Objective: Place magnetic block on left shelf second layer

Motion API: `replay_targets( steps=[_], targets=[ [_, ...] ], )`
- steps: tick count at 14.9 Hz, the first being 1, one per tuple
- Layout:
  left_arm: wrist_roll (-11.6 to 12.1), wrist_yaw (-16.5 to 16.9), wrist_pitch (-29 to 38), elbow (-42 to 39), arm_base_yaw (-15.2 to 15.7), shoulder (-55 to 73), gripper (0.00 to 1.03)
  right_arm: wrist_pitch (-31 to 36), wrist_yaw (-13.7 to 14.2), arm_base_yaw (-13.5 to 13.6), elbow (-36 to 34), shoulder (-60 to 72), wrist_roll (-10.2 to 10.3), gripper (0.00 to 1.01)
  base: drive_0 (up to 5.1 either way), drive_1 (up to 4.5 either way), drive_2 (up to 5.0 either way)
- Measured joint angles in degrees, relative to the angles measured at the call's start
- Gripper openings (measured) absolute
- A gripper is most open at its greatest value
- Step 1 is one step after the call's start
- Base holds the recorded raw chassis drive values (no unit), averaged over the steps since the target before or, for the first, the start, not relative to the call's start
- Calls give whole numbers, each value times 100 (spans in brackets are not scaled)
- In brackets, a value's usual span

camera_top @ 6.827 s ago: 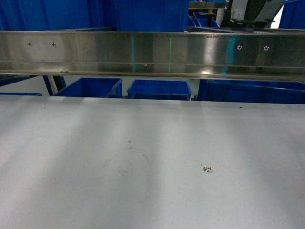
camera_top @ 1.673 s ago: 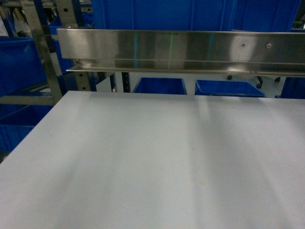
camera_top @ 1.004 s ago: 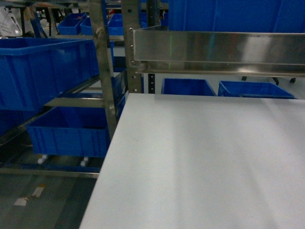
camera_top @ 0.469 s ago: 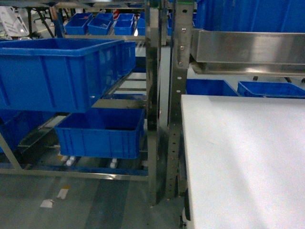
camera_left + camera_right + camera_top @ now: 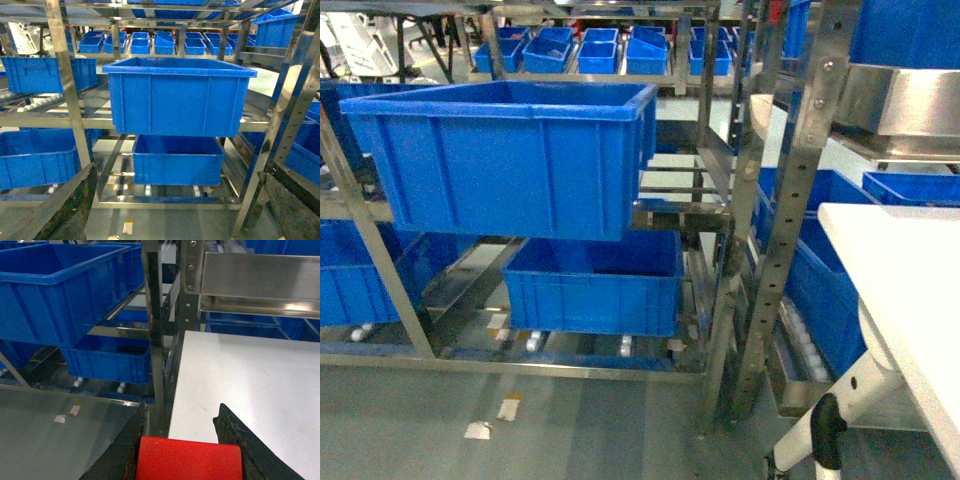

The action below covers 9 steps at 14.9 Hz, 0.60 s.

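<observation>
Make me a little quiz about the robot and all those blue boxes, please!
1. True or false: the right gripper is empty.
2. What colour is the block?
   A. green  B. red  C. yellow
3. Fill in: the big blue crate sits on the steel ____, above a smaller crate.

Key:
1. False. It is shut on the block.
2. B.
3. Shelf.
</observation>
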Motion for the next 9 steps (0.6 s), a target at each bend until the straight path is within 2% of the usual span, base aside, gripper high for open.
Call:
replay_targets(
  steps=[9],
  targets=[
    [0, 0, -2, 0, 0, 0, 98, 0, 0, -4, 0, 0, 0, 33, -497, 247, 247]
  ],
)
